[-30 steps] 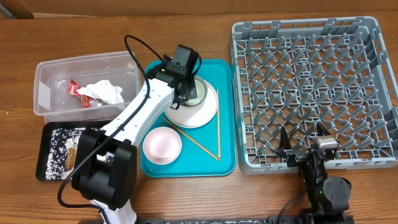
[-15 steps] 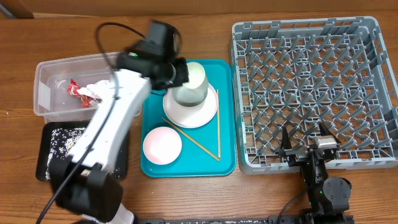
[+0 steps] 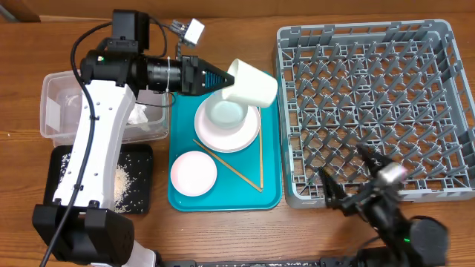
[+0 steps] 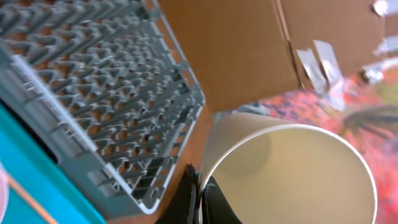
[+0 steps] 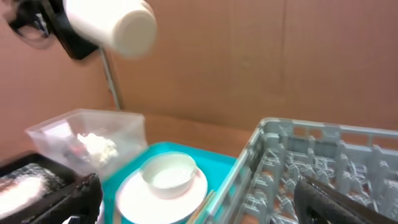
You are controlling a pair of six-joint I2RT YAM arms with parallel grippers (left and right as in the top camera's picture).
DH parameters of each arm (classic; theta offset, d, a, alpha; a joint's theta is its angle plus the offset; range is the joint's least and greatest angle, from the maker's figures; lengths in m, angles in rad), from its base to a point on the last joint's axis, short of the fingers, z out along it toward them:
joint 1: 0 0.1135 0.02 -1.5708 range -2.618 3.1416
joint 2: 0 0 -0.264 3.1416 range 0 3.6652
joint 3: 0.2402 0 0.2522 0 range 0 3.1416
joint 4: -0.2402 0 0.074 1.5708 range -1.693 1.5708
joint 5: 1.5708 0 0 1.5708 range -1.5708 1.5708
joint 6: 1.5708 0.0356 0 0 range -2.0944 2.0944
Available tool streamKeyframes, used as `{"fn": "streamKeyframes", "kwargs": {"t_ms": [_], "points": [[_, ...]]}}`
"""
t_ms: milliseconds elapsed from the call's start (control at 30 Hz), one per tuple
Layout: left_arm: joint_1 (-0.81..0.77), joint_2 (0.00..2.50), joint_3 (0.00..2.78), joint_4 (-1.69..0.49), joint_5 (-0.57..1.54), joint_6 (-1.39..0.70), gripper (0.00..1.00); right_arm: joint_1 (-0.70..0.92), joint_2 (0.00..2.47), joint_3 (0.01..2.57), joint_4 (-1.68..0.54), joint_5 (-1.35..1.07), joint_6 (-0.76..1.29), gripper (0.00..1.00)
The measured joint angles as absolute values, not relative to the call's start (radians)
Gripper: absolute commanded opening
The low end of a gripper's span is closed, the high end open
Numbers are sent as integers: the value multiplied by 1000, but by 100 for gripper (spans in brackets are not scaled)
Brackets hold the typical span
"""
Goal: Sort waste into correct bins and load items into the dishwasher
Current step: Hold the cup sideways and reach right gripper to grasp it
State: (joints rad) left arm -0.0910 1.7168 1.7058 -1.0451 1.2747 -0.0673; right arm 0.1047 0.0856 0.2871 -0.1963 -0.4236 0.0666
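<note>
My left gripper (image 3: 220, 79) is shut on the rim of the small white cup (image 3: 252, 87), which is lifted above the teal tray and tipped on its side, mouth toward the arm. In the left wrist view the fingers (image 4: 200, 198) pinch the cup wall (image 4: 292, 168). Below it the greyish-white bowl (image 3: 225, 115) sits on the pale plate (image 3: 230, 139). The small pink-white bowl (image 3: 194, 173) and chopsticks (image 3: 241, 169) lie on the tray. The grey dish rack (image 3: 371, 104) stands to the right. My right gripper (image 3: 364, 182) is open by the rack's front edge.
The clear tub (image 3: 56, 104) at the left holds the white tissue (image 3: 138, 115); my left arm hides the red wrapper. The black tray (image 3: 137, 189) below it holds rice grains. The teal serving tray (image 3: 271, 185) lies between tub and rack.
My left arm has lifted the cup off the bowl, swung up and turned the cup on its side. The right gripper has shifted and turned at the rack's front edge.
</note>
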Motion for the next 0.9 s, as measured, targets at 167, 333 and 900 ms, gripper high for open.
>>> {"fn": "streamKeyframes", "kwargs": {"t_ms": [167,333,900], "points": [[-114,1717,1706,-1044,1366,0,4,104,344,730,-584,-448,93,100],[-131,1717,1706,-1044,1436,41,4,104,648,1012,-809,-540,105,100],[-217,1717,1706,-1044,1475,133,4,105,991,1132,-653,-1103,162,100]]}}
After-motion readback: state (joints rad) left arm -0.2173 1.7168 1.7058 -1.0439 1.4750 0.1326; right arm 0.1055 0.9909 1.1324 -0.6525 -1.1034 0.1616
